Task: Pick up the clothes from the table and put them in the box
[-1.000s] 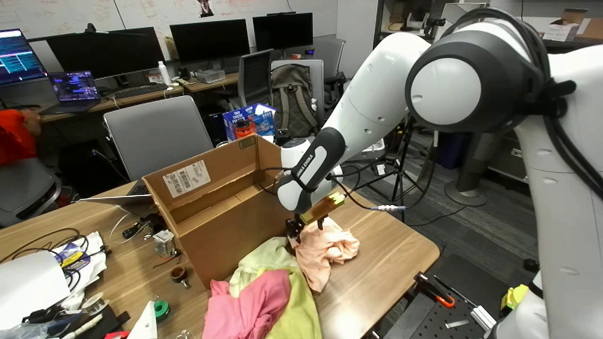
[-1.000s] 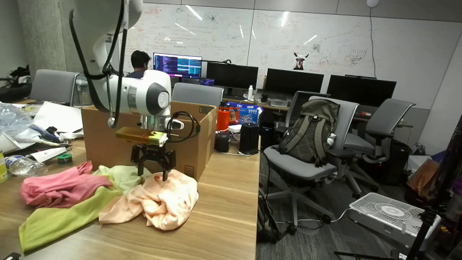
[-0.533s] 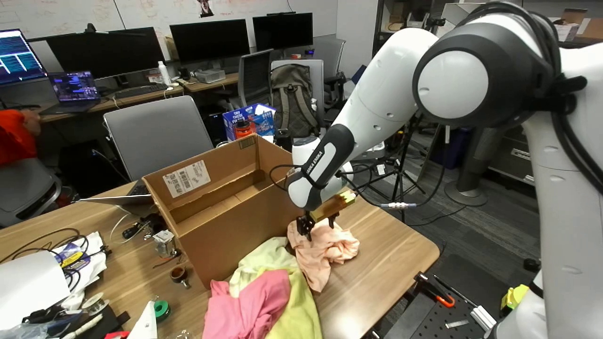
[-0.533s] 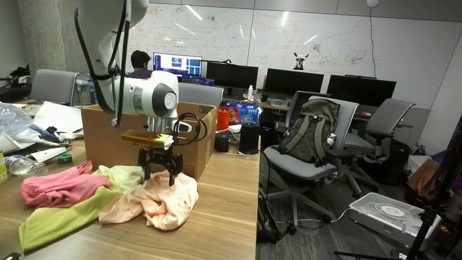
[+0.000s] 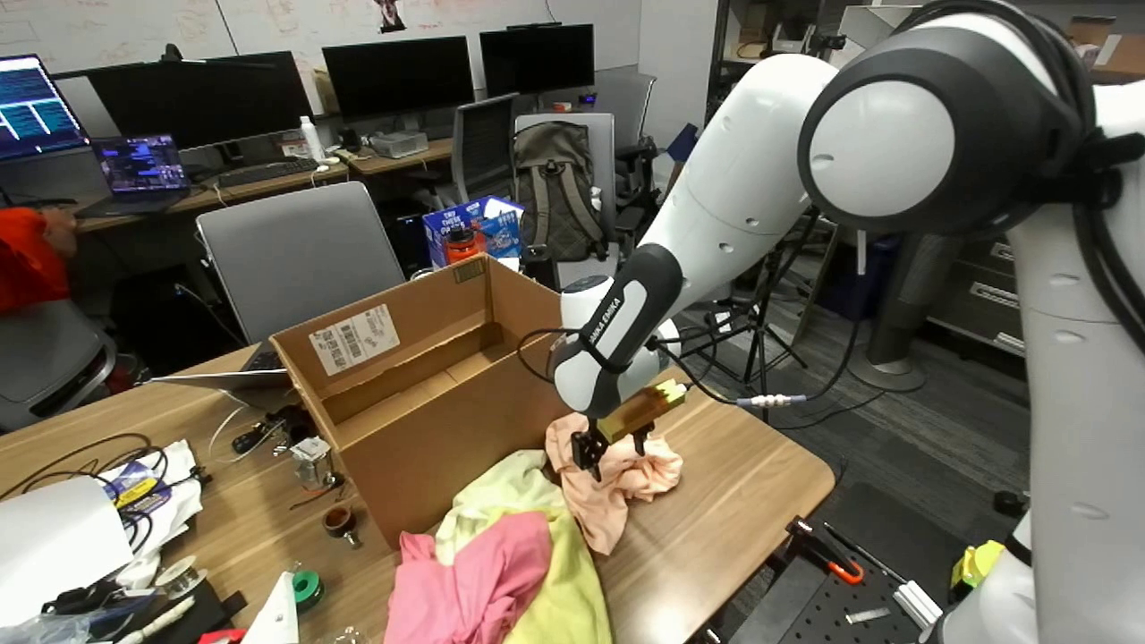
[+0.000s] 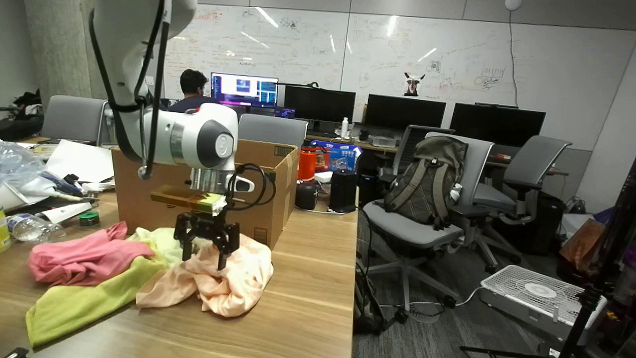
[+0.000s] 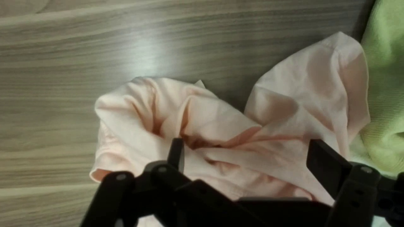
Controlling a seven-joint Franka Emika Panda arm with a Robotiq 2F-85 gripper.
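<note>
One brown cardboard box (image 5: 429,465) stood open-topped on the wood-grain worktop (image 6: 313,298), its far flap raised and bearing a white shipping label (image 5: 354,339); the mouth showed inner cardboard walls and part of the bottom, with the near wall hiding the rest. Outside it, in front of that near wall, lay a crumpled peach garment (image 6: 236,291), a bunched pink garment (image 6: 84,258) and a yellow-green garment (image 6: 89,302); whether the paler green cloth (image 6: 164,243) behind was a separate piece could not be told. Above the peach folds hung the gripper (image 7: 246,145), its fingers spread wide apart; contact between the tips and the cloth could not be made out. An orange bottle (image 6: 307,164) stood upright behind the box, and a clear plastic bottle (image 6: 35,229) lay on its side near the pink garment. A broad stretch of wood grain ran from the peach garment to the worktop's side edge, ending in an exterior view at a rounded corner (image 5: 801,478), while on the opposite side the green and pink cloth lay close by. Past the edge, apart from the worktop, a grey office chair (image 6: 412,237) carried a backpack (image 6: 425,186).
</note>
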